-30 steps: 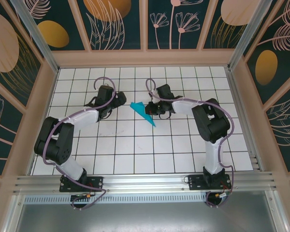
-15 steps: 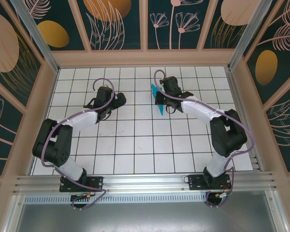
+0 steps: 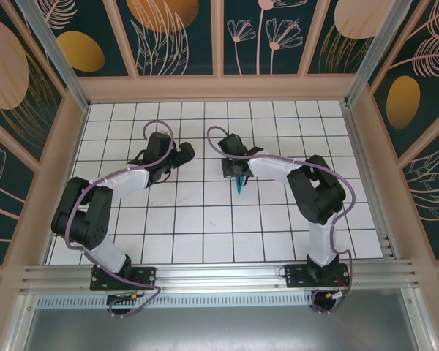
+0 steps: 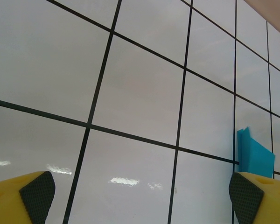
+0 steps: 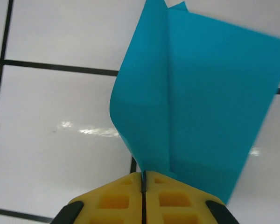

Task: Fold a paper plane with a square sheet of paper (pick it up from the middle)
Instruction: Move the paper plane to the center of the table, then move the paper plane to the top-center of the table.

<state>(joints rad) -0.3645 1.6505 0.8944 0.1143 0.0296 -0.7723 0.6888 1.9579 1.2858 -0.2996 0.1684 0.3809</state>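
Counter point(image 3: 205, 241): white, ruled in a black grid, bearing both arms at its near edge and serving as the folding surface. Left arm point(image 3: 124, 179): bent in toward the middle, its gripper point(image 3: 181, 152) released, pads point(image 4: 35, 196) spread wide over bare tiles with nothing between them. It is judged to be standing off beside the work, clear of the paper yet near enough to take a second hold. Right arm point(image 3: 307, 183): reaching left across the centre tiles, its gripper point(image 3: 234, 170) clenched on the plane point(image 5: 196, 102). The yellow fingers point(image 5: 116, 200) meet flush with the paper's lower fold nipped in the seam, a hold judged to keep the creased layers together while the flaps hang free. Plane: teal-blue, creased lengthwise, carried at the right gripper's tip near the counter's centre. From above it is a thin sliver point(image 3: 238, 185) pointing toward the near edge, and in the left wrist view a blue corner point(image 4: 254, 151) low on the right. Hard to make out: whether the plane touches the counter or hangs clear of it, how many layers the folds hold, and its far end, cut off at the top of the right wrist view, with one long edge blurred there.
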